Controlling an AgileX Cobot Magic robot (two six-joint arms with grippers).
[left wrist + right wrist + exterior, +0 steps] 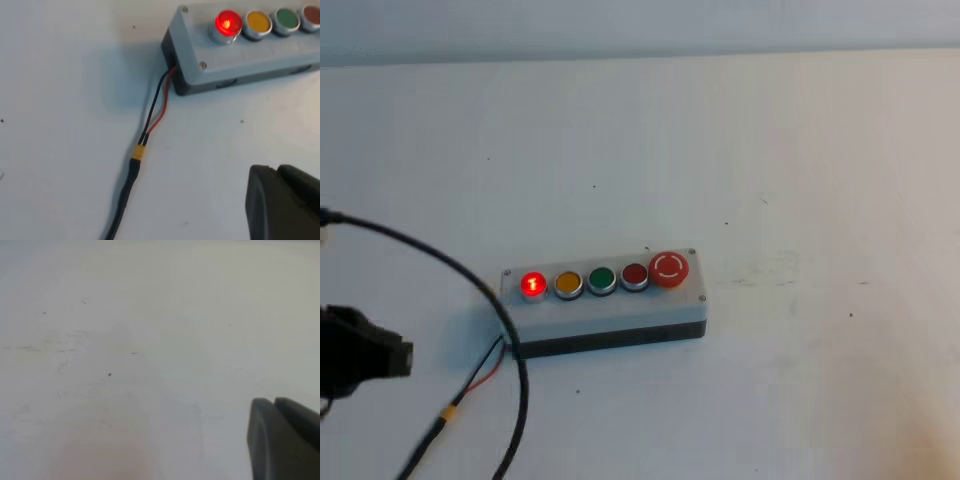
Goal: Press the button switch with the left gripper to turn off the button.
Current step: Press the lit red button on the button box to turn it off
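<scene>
The button switch (pixel 532 284) glows bright red at the left end of the grey button box (pixel 610 310), next to the yellow button (pixel 568 283). It also shows in the left wrist view (pixel 227 23), lit, at the top. My left gripper (pixel 400 358) is a black mass at the left edge, well left of and nearer than the box, apart from it. In its wrist view the left gripper (pixel 275 170) shows two dark fingers pressed together, holding nothing, low right. My right gripper (pixel 274 401) is out of the high view; its fingers sit together over bare table.
On the box, past the yellow button, are a green button (pixel 602 279), a darker red button (pixel 634 275) and a large red mushroom button (pixel 669 268). The box's black and red wires (pixel 159 102) with a yellow sleeve (pixel 138 151) run toward me. A black arm cable (pixel 470 280) loops past the box's left end.
</scene>
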